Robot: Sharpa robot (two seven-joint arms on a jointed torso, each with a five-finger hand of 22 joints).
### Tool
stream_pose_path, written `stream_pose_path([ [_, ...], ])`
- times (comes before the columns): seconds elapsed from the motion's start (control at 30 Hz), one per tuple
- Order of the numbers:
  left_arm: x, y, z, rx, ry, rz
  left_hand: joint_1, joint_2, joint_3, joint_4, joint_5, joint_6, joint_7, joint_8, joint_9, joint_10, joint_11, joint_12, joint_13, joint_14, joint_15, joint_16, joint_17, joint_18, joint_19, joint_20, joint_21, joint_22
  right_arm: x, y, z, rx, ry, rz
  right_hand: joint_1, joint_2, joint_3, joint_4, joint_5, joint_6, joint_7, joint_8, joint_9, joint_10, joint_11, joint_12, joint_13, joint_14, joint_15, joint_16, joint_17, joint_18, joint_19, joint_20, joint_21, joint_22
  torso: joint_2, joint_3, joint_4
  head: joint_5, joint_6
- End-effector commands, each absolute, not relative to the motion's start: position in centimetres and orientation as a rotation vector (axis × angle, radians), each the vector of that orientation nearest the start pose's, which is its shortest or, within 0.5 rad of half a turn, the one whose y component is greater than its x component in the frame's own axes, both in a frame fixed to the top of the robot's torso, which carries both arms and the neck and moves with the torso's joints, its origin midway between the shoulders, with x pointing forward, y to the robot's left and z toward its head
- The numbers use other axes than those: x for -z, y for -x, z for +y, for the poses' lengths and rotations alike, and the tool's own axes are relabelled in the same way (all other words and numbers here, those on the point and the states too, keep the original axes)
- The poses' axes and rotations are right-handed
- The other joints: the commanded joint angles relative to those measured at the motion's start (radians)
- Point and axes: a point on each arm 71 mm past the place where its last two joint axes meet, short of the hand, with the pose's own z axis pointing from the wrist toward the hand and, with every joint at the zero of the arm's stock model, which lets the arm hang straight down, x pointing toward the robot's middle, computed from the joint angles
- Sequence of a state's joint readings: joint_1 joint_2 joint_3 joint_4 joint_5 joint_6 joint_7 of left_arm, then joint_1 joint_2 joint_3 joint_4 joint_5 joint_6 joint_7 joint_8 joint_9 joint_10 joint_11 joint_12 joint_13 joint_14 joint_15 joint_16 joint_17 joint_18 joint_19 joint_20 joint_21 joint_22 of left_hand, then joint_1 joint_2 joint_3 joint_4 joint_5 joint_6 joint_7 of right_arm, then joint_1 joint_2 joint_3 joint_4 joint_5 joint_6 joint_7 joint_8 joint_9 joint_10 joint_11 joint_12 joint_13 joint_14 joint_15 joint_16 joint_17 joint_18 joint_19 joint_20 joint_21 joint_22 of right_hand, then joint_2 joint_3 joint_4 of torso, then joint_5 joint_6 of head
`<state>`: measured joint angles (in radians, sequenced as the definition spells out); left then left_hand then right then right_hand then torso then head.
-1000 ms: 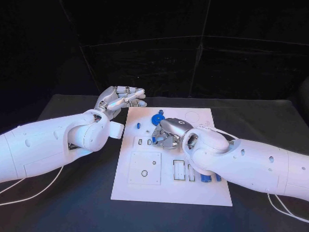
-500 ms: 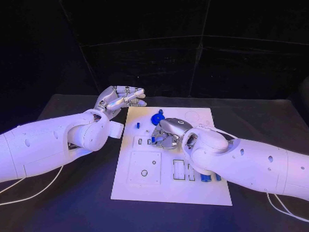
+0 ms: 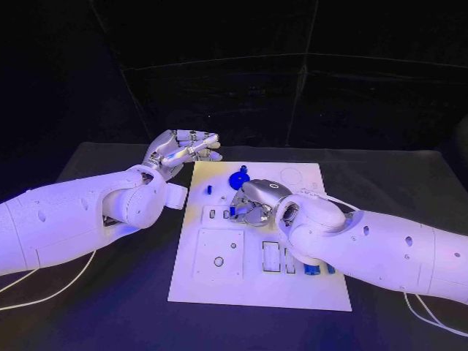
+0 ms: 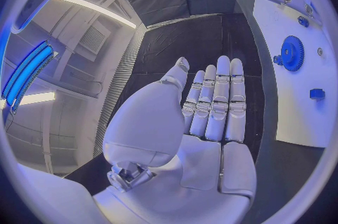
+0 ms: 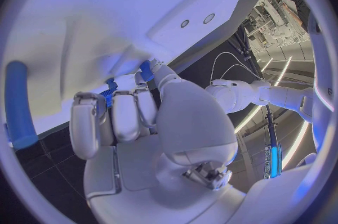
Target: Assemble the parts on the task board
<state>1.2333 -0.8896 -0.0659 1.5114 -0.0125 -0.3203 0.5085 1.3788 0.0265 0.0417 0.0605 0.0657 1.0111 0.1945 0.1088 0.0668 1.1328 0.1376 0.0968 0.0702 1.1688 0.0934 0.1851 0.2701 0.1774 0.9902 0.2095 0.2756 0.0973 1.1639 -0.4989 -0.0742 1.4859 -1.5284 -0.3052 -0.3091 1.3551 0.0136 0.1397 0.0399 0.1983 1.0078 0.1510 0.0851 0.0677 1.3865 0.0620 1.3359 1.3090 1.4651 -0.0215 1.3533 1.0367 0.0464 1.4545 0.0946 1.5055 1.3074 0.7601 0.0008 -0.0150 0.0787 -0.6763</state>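
The white task board (image 3: 297, 289) lies in the middle of the black table. My right hand (image 3: 257, 201) hovers low over the board's middle, fingers curled in, and pinches a small blue part (image 5: 146, 71) between thumb and fingers. A blue gear (image 3: 238, 178) sits on the board just beyond that hand, and the left wrist view shows the same gear (image 4: 290, 53). A small blue peg (image 3: 209, 189) stands at the gear's left. My left hand (image 3: 181, 151) is raised off the board's far left corner, fingers (image 4: 211, 106) stretched out and holding nothing.
More blue parts (image 3: 313, 269) lie on the board's near right, under my right forearm. A long blue cylinder (image 5: 19, 103) lies by the board (image 5: 106, 10) in the right wrist view. Slots and a square recess (image 3: 220, 254) mark the board's near left. White cables trail on the table.
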Motion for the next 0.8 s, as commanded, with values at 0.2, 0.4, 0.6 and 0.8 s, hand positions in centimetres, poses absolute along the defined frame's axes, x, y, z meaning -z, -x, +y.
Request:
stream_pose_path([
  [0.2, 16.23, -49.45, 23.73, 1.553, 1.022, 1.288, 0.000, 0.007, -0.001, -0.005, -0.003, 0.007, 0.001, -0.004, -0.001, 0.004, 0.002, -0.003, -0.001, 0.004, -0.001, -0.004, 0.001, 0.007, -0.002, -0.002, -0.005, -0.001, 20.85, -45.79, -4.20, -0.736, 0.260, 1.727, -0.016, -0.020, -0.004, 0.012, -0.004, -0.018, 0.005, -0.011, -0.001, -0.011, 0.006, -0.008, -0.001, 0.018, 0.012, -0.008, -0.005, -0.011, 0.000, 0.008, -0.001, 0.114, 0.000, 0.0004, -0.0011, 0.000, -0.001],
  [0.4, 16.25, -49.46, 23.71, 1.553, 1.023, 1.290, 0.000, 0.007, -0.002, -0.005, -0.003, 0.006, 0.002, -0.004, -0.001, 0.004, 0.002, -0.005, -0.001, 0.004, -0.001, -0.005, 0.001, 0.006, -0.002, -0.002, -0.005, -0.002, 20.76, -45.80, -4.25, -0.734, 0.248, 1.714, -0.064, -0.042, -0.047, 0.045, -0.066, -0.029, 0.004, -0.011, 0.002, -0.012, 0.007, -0.009, -0.002, 0.017, 0.015, -0.011, -0.011, -0.011, -0.002, 0.012, -0.003, 0.112, 0.000, 0.0000, -0.0005, -0.001, -0.002],
  [0.6, 16.26, -49.46, 23.73, 1.552, 1.024, 1.291, -0.001, 0.007, -0.002, -0.005, -0.003, 0.006, 0.003, -0.006, -0.001, 0.004, 0.003, -0.006, -0.001, 0.009, -0.001, -0.004, 0.003, 0.007, 0.001, -0.002, -0.004, -0.001, 20.57, -45.79, -4.42, -0.732, 0.224, 1.687, -0.094, -0.057, -0.096, 0.078, -0.067, -0.054, 0.008, -0.016, 0.002, -0.023, 0.010, -0.020, -0.014, 0.014, 0.017, -0.019, -0.025, -0.009, -0.007, 0.013, -0.006, 0.106, 0.000, 0.0008, -0.0002, -0.001, -0.001],
  [0.8, 16.26, -49.47, 23.72, 1.553, 1.024, 1.292, -0.001, 0.007, -0.002, -0.005, -0.003, 0.006, 0.003, -0.006, -0.001, 0.004, 0.003, -0.006, -0.001, 0.009, -0.001, -0.004, 0.003, 0.007, 0.001, -0.002, -0.004, -0.001, 20.37, -45.75, -4.48, -0.740, 0.203, 1.660, -0.098, -0.058, -0.116, 0.090, -0.064, -0.062, 0.010, -0.015, 0.002, -0.024, 0.012, -0.021, -0.015, 0.013, 0.018, -0.021, -0.028, -0.009, -0.007, 0.015, -0.007, 0.105, 0.000, 0.0003, -0.0006, -0.001, -0.001],
])
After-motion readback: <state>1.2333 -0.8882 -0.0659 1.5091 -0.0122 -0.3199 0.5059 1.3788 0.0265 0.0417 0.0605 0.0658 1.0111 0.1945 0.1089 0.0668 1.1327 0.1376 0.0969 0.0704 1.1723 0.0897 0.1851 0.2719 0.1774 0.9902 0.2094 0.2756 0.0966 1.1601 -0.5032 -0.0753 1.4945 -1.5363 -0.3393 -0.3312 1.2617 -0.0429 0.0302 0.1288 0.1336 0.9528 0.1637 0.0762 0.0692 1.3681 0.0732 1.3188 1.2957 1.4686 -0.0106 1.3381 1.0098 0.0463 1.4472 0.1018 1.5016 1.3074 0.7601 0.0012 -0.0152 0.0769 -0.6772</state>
